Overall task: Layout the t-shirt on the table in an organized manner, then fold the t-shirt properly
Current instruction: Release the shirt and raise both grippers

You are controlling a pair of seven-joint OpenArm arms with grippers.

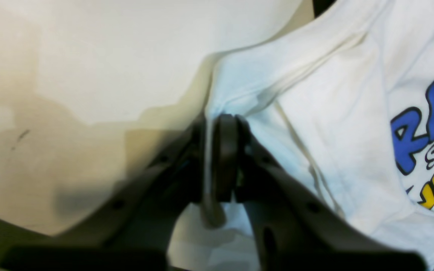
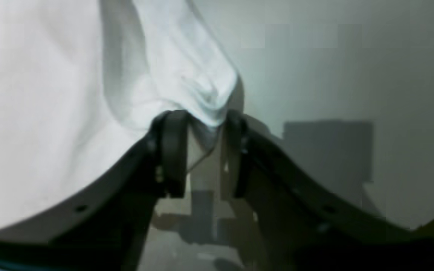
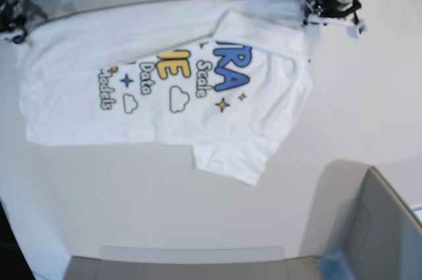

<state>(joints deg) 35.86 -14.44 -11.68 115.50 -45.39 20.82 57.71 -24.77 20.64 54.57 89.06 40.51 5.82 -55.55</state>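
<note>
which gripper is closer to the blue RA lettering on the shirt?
Left. The left gripper sits at the t-shirt's far corner on the print's side. The right gripper is at the opposite far corner, across the whole shirt from the blue lettering.

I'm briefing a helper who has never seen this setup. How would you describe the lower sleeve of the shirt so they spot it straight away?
Start at the white table and find the white t-shirt spread sideways across its far half. From the blue and yellow lettering, go towards the near edge. The sleeve is the plain white flap that juts out past the shirt's straight side, unlike the other sleeve, which lies by the arm at the far edge.
</note>
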